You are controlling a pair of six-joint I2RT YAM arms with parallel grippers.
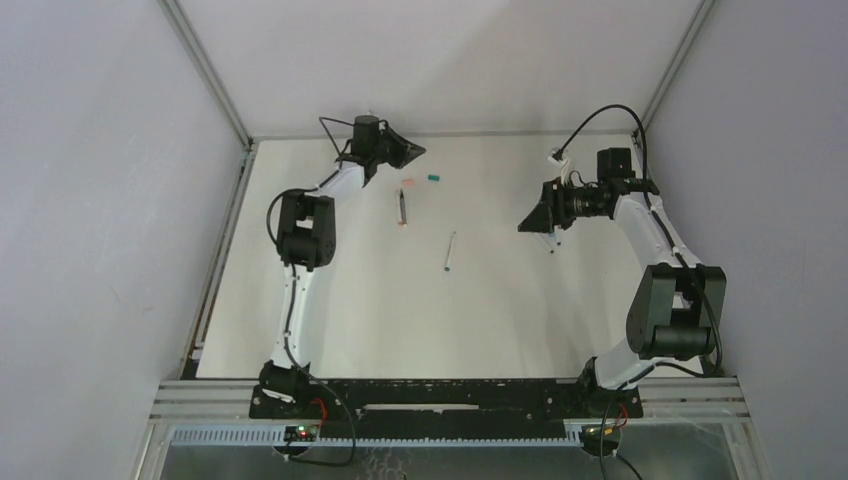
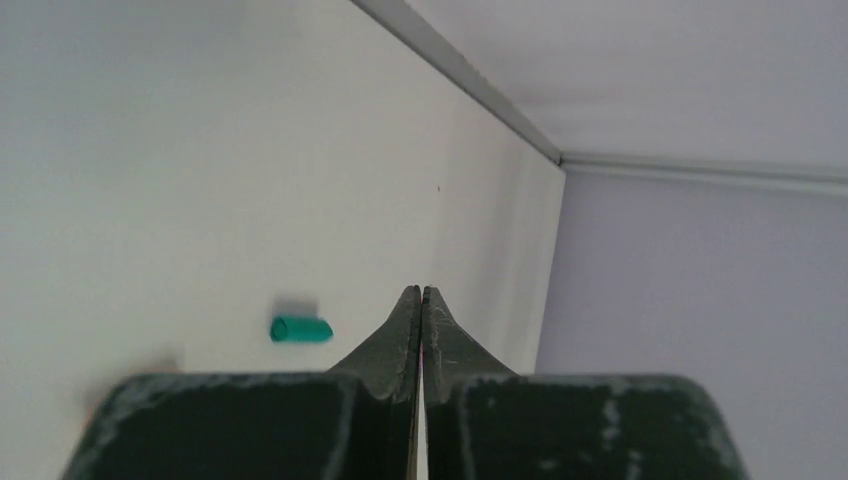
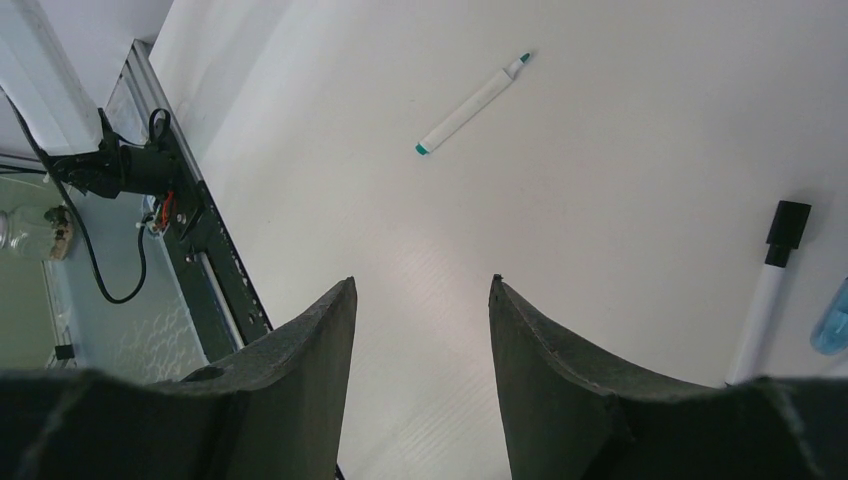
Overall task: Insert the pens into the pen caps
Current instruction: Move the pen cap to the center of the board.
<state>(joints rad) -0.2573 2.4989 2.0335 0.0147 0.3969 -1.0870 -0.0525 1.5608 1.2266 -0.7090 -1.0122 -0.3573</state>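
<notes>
A teal pen cap point(image 1: 434, 178) point(image 2: 300, 329) lies at the far side of the table, with a salmon-pink cap point(image 1: 408, 183) beside it. My left gripper point(image 1: 418, 151) point(image 2: 421, 291) hovers just behind them, shut, with nothing visible between its fingers. A dark pen point(image 1: 401, 207) lies nearer, and a white pen with a teal tip point(image 1: 450, 251) point(image 3: 472, 103) lies mid-table. My right gripper point(image 1: 524, 226) point(image 3: 422, 281) hangs open and empty to the right. In its wrist view a white pen with a black end point(image 3: 768, 285) and a light-blue pen point(image 3: 832, 320) lie at the right edge.
The white table point(image 1: 500, 320) is walled by grey panels on the left, back and right. The black base rail point(image 1: 450, 395) point(image 3: 215, 290) runs along the near edge.
</notes>
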